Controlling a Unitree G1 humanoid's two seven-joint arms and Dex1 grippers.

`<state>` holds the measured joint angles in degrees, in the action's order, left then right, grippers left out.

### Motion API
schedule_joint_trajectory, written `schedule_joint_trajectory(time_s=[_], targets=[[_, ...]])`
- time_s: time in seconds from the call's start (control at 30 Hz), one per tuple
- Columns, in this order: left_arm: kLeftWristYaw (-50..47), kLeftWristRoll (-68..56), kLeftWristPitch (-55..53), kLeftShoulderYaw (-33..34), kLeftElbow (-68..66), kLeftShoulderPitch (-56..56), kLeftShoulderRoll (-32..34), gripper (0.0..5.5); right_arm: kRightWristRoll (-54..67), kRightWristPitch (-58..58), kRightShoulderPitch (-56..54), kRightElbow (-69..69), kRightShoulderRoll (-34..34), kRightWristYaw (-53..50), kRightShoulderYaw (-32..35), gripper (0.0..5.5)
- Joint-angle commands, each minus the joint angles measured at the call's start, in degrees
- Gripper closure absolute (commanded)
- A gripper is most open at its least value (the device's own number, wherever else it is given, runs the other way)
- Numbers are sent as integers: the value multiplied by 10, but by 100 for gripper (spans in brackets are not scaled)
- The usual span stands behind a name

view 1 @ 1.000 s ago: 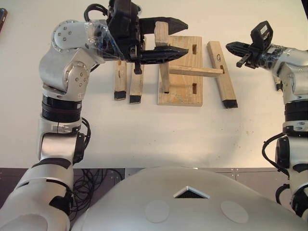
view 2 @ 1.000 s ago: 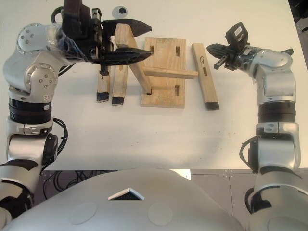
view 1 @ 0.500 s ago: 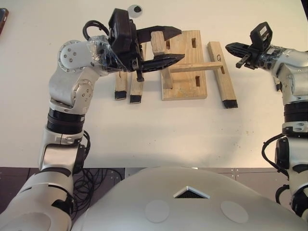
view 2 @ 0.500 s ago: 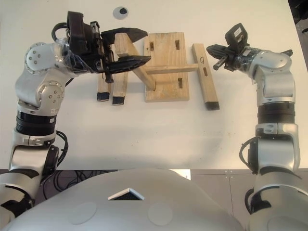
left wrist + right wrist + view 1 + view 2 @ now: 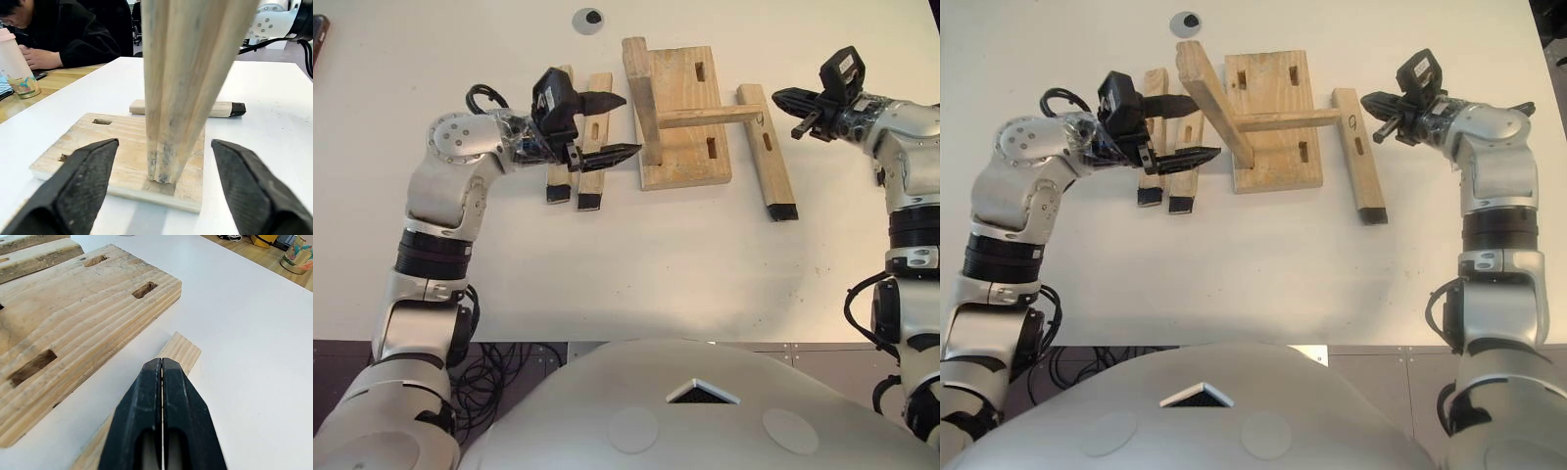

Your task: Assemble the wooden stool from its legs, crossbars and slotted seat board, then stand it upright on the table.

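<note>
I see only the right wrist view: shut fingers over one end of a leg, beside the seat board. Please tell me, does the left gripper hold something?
Observer: No. The left gripper is open and empty, over two loose legs left of the seat board.
Operator: Is any leg already in the board?
Observer: Yes, one leg stands in a slot near the board's left edge.
Operator: And the leg under my fingers?
Observer: A crossbar runs from the standing leg toward that lying leg, but isn't joined to it.

upright leg (image 5: 641,98) and crossbar (image 5: 705,117) obstruct the seat board (image 5: 690,168), open passage across the table (image 5: 656,264) nearer the robot
</note>
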<state>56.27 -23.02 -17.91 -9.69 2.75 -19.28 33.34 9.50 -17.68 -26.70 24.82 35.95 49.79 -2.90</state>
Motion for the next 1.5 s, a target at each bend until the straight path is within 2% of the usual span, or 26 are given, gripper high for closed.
schedule_joint_trajectory(time_s=[0.03,0.13,0.23,0.37,0.47,0.57,0.8,0.97,1.07,1.13,1.2,1.3,1.37,1.5], targets=[[-133,50,-75,70,35,28,19,164,0,0,8,-15,-7,-12,11,550],[-257,55,-180,127,74,79,-17,164,-1,14,8,-12,-13,-67,44,550],[-358,39,-294,151,105,102,-88,164,-1,38,-16,-4,-29,-154,92,550],[-394,43,-363,141,83,98,-118,164,9,45,-25,-35,-50,-236,134,550],[-402,66,-371,129,34,94,-106,164,13,48,-26,-51,-64,-271,152,550],[-384,76,-375,114,1,89,-87,164,11,52,-5,-69,-75,-289,161,550],[-317,103,-342,87,-63,55,-18,272,12,55,57,-144,-116,-344,168,550],[-238,154,-232,37,-164,-5,42,338,13,72,64,-177,-148,-386,172,550],[-191,160,-185,35,-208,-19,59,347,19,98,35,-164,-162,-402,178,550],[-175,160,-140,46,-241,-44,57,349,85,86,9,-172,-172,-366,200,550],[-152,139,-56,75,-264,-102,41,349,168,65,-28,-172,-176,-302,217,518],[-69,97,52,99,-287,-239,18,349,308,-36,-115,-160,-162,-159,212,457],[-3,47,45,111,-278,-298,3,349,375,-109,-157,-158,-144,-68,197,426],[91,-68,-20,130,-211,-355,-29,349,490,-221,-215,-160,-144,-8,212,360]])
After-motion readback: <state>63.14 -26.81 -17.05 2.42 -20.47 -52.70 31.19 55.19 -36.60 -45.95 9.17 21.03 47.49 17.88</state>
